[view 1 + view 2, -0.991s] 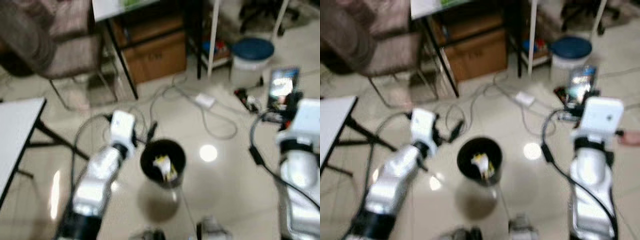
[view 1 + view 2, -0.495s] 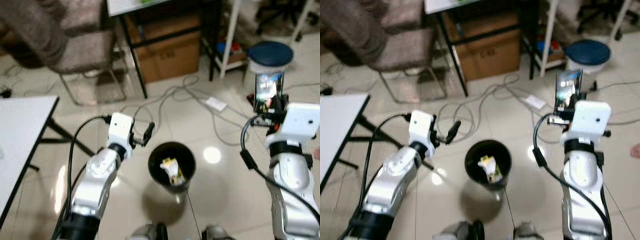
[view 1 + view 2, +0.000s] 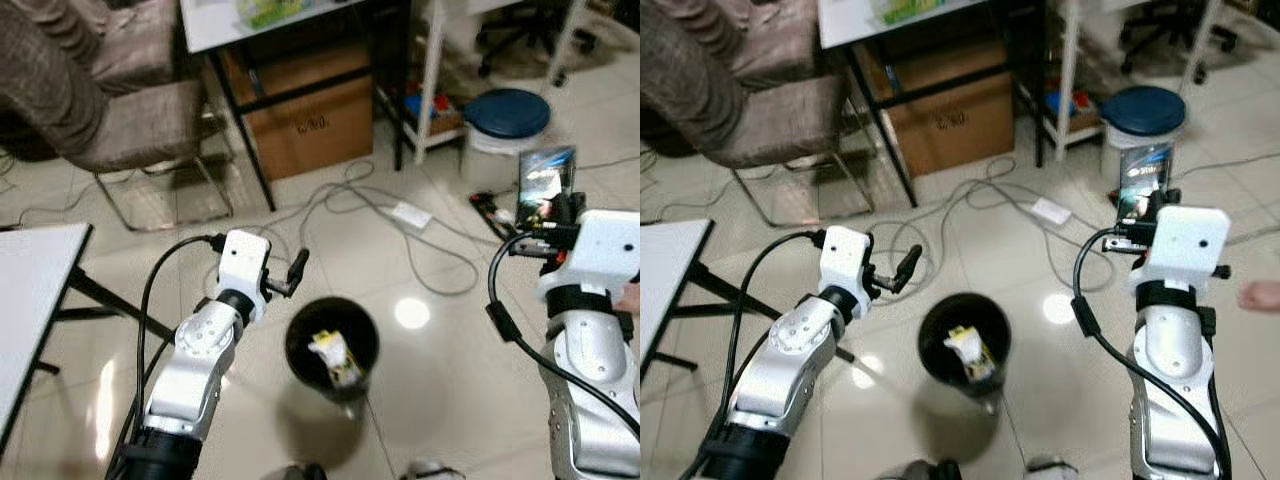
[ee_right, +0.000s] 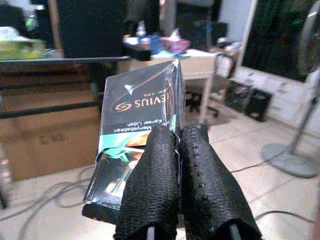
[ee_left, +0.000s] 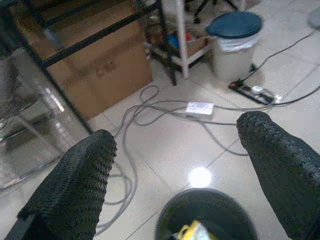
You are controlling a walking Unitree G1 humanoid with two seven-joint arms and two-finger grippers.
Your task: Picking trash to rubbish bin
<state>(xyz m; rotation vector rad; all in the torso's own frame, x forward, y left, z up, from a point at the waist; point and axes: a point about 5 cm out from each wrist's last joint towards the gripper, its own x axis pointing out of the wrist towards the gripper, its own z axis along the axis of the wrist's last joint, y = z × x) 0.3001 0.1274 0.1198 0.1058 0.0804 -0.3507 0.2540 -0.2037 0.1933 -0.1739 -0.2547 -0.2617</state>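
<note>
Our right gripper [image 4: 177,150] pinches a dark cigarette pack [image 4: 137,145] between closed fingers, held up at the right of the frame. Our left gripper [image 5: 185,165] spreads wide, empty, to the left of the black rubbish bin [image 3: 331,340] at lower centre, yellow-white trash [image 3: 331,355] inside.
</note>
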